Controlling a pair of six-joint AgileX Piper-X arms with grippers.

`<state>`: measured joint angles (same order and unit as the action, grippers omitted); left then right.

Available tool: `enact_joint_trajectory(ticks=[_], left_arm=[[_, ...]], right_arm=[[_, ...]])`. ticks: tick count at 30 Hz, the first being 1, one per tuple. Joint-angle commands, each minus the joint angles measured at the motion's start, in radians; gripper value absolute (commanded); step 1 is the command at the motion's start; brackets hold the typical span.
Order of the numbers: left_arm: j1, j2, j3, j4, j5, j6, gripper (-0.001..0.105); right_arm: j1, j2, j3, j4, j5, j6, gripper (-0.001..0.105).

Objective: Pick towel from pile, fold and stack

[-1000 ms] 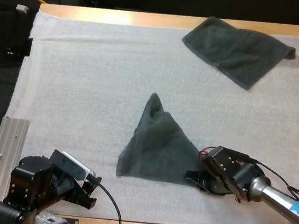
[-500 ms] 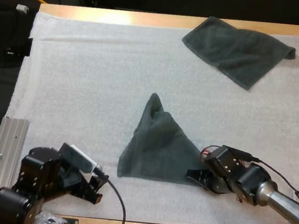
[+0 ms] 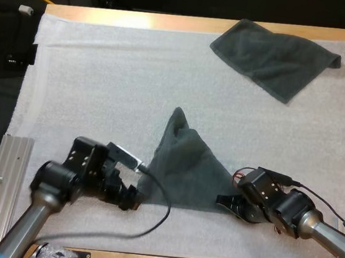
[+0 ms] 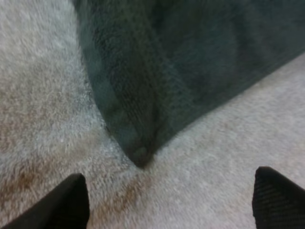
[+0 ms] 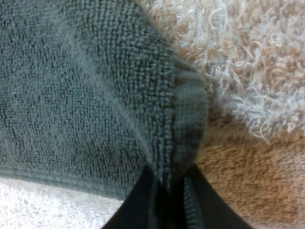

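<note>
The dark grey-green terry towel lies bunched into a rough triangle just toward 5 o'clock of the centre of the white fleecy mat. It looks drawn out for work but is not yet spread, folded or stacked, so most of the task remains.

The right gripper is clamped on the towel's 4 o'clock corner, and the right wrist view shows cloth squeezed between its fingers. The left gripper sits at the 7 o'clock corner with its fingers spread and clear of the hem.

A second, flatter grey-green towel rests at the mat's 1 o'clock.

A second ago the left arm was at the table's 7 o'clock edge; it has since swung in to the towel. The right gripper has closed and risen a little; both towels are practically unchanged.
</note>
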<state>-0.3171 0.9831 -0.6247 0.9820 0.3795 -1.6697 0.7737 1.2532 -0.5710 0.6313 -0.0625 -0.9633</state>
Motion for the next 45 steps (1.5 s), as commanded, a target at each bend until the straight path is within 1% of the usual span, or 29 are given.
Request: enact_joint_trajectory(ticks=[1, 3, 5, 8, 11, 15, 20, 27, 29, 30, 32, 33, 34, 35, 36, 39, 41, 45], left_arm=[[-0.006, 0.041, -0.007, -0.028, 0.005, -0.008, 0.069], [-0.006, 0.096, -0.007, -0.044, 0.015, -0.008, 0.069], [-0.006, 0.162, -0.007, -0.053, 0.045, -0.008, 0.068], [-0.006, 0.245, -0.007, -0.070, 0.086, -0.008, 0.062], [-0.006, 0.311, -0.007, -0.089, 0.090, -0.008, 0.057], [-0.006, 0.382, -0.007, -0.116, 0.094, -0.010, 0.057], [-0.006, 0.458, -0.007, -0.163, 0.165, -0.041, 0.057], [-0.006, 0.529, -0.007, -0.170, 0.235, -0.053, 0.056], [-0.006, 0.533, -0.007, -0.167, 0.255, -0.053, 0.050], [-0.006, 0.533, -0.007, -0.167, 0.256, -0.053, 0.044], [-0.006, 0.533, -0.007, -0.163, 0.256, -0.053, 0.028], [-0.006, 0.533, -0.007, -0.156, 0.256, -0.053, 0.022], [-0.006, 0.533, -0.010, -0.144, 0.256, -0.053, 0.011], [-0.006, 0.533, -0.013, -0.136, 0.256, -0.052, 0.003], [-0.006, 0.531, -0.016, -0.129, 0.256, -0.048, 0.000], [-0.006, 0.501, -0.031, -0.089, 0.256, -0.032, 0.000], [-0.006, 0.449, -0.049, -0.043, 0.256, -0.016, 0.000], [-0.006, 0.321, -0.095, 0.069, 0.239, 0.029, 0.000]], right_arm=[[-0.001, -0.007, 0.003, 0.004, 0.007, -0.004, 0.000], [-0.001, -0.007, 0.003, 0.004, 0.007, -0.004, 0.000], [-0.001, -0.007, 0.003, 0.004, 0.007, -0.004, 0.000], [-0.001, -0.007, 0.003, 0.004, 0.007, -0.004, 0.000], [-0.001, -0.007, 0.003, 0.004, 0.014, -0.004, 0.000], [-0.001, -0.007, 0.003, 0.004, 0.014, -0.004, 0.000], [-0.001, -0.007, 0.003, 0.004, 0.014, -0.004, 0.000], [-0.001, -0.007, 0.003, 0.004, 0.014, -0.004, 0.000], [-0.001, -0.007, 0.003, 0.004, 0.014, -0.004, 0.000], [-0.001, -0.007, 0.003, 0.004, 0.014, -0.004, 0.000], [-0.001, -0.007, 0.003, 0.004, 0.014, -0.004, 0.000], [-0.001, -0.007, 0.003, 0.004, 0.014, -0.004, 0.000], [-0.001, -0.007, 0.003, 0.004, 0.014, -0.006, 0.000], [-0.001, -0.007, 0.003, 0.004, 0.014, -0.012, 0.000], [-0.001, -0.007, 0.003, 0.004, 0.013, -0.032, 0.000], [-0.001, -0.007, -0.011, 0.021, -0.012, -0.127, 0.000], [-0.001, -0.014, -0.047, 0.082, -0.005, -0.174, 0.000], [-0.001, -0.071, -0.150, 0.226, 0.096, -0.246, 0.000]])
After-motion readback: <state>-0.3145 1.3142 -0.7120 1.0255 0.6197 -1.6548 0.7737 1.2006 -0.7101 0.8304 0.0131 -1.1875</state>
